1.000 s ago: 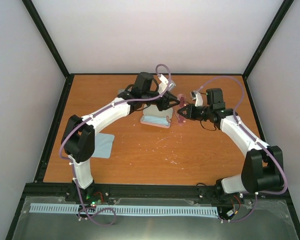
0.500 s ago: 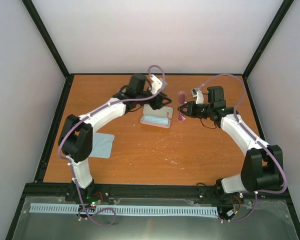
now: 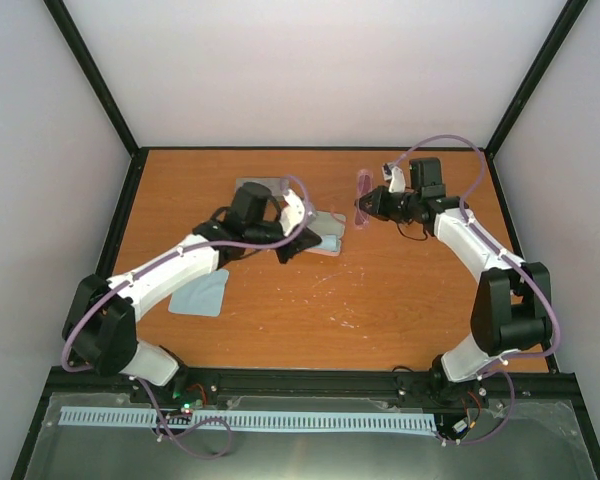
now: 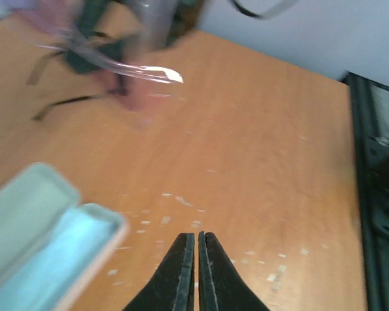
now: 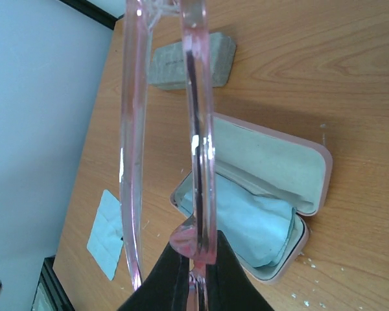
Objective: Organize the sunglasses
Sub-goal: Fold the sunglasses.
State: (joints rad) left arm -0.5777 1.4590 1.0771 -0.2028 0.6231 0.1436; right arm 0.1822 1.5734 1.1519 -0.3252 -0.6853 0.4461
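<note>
Sunglasses (image 5: 200, 129) gripped in the right tool (image 5: 196, 259), near the far table edge (image 3: 310, 151); left tool (image 4: 196, 243) closed, empty, beside open case (image 4: 45, 233).

- We find an open case (image 3: 330, 236) near the middle of the table (image 3: 400, 300), with a cloth (image 5: 246, 220) lying in it.
- Behind it to the left lies a closed case (image 3: 260, 188).
- A second cloth (image 3: 202, 293) lies on the table, front left.
- We see the sunglasses (image 3: 363, 200) right of the open case, in the right gripper (image 5: 196, 259).
- The left gripper (image 4: 196, 259) sits just front-left of the open case.
</note>
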